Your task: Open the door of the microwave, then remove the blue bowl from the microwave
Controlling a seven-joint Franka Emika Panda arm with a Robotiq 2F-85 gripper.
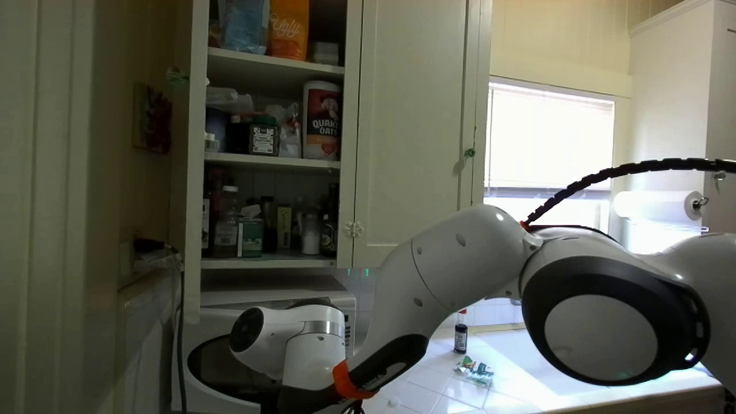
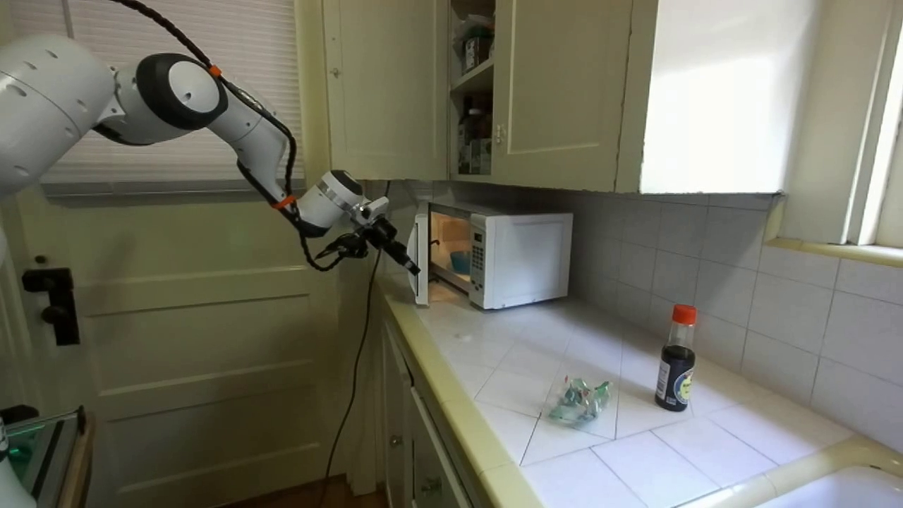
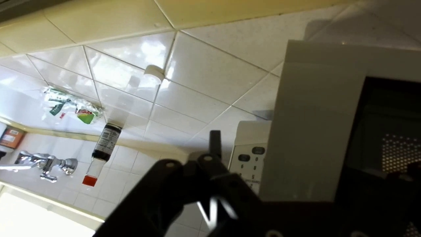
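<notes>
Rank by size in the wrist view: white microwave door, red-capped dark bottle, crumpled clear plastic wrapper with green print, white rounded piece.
1. Microwave door
2. Bottle and wrapper, too alike to rank
3. White rounded piece

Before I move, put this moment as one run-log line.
door: open | blue bowl: inside lit microwave | tool: beside door, contact unclear | bowl removal: pending

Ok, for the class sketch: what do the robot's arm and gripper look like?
The arm is white and rounded, with black-rimmed joint caps. A ribbed black cable runs along it; orange bands wrap it. The gripper is black with slim fingers.
</notes>
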